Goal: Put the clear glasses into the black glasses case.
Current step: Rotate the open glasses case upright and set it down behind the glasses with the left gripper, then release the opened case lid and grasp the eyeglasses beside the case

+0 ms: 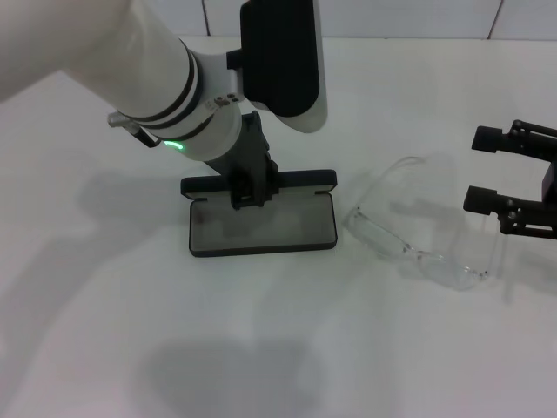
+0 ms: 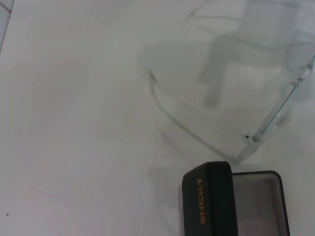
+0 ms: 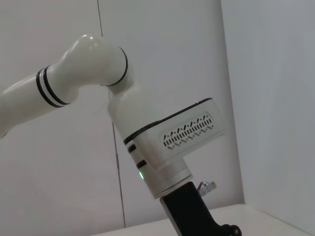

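Note:
The black glasses case (image 1: 261, 231) lies open in the middle of the table, its grey lining showing and its lid (image 1: 300, 182) standing upright at the far side. My left gripper (image 1: 252, 197) comes down from above and is shut on the lid's middle. In the left wrist view the lid (image 2: 206, 201) shows orange lettering, with the clear glasses (image 2: 206, 132) beyond it. The clear glasses (image 1: 426, 235) rest on the table right of the case. My right gripper (image 1: 484, 170) hovers open at the right edge, just beyond the glasses' right end, holding nothing.
The white table (image 1: 104, 287) stretches bare to the left and front of the case. A tiled white wall (image 1: 418, 17) runs along the far edge. The right wrist view shows only my left arm (image 3: 147, 142) against the wall.

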Controlling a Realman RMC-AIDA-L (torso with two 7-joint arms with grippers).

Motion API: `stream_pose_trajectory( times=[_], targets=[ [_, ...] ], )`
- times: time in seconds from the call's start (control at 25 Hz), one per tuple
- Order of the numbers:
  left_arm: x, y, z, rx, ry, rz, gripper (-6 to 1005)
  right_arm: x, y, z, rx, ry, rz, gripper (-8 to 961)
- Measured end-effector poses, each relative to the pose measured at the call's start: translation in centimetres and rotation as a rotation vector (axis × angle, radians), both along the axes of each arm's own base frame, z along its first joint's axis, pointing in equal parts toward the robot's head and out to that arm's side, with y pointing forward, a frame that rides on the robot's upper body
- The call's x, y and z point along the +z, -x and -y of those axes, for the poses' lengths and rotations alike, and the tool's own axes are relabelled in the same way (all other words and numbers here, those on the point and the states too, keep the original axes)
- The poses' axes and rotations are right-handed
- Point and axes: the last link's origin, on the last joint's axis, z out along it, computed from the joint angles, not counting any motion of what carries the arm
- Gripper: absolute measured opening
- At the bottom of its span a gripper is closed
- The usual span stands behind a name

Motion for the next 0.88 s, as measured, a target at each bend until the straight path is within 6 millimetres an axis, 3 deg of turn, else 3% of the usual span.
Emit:
stream_pose_trajectory(
  times=[0.44,0.64,0.88],
  targets=[
    [-0.1,-0.6,0.0,-0.017,0.014,0.036,210,0.2,0.0,0.0,-0.002,-0.008,-0.004,735],
    [-0.2,-0.5,0.2,-0.018,0.025,0.03,262,0.2,0.0,0.0,-0.002,-0.008,-0.004,735],
    [1.3,-1.9,0.6,-0.013,0.039,0.174,291,0.2,-0.1,0.0,-0.005,-0.011,-0.003,734]
  ],
)
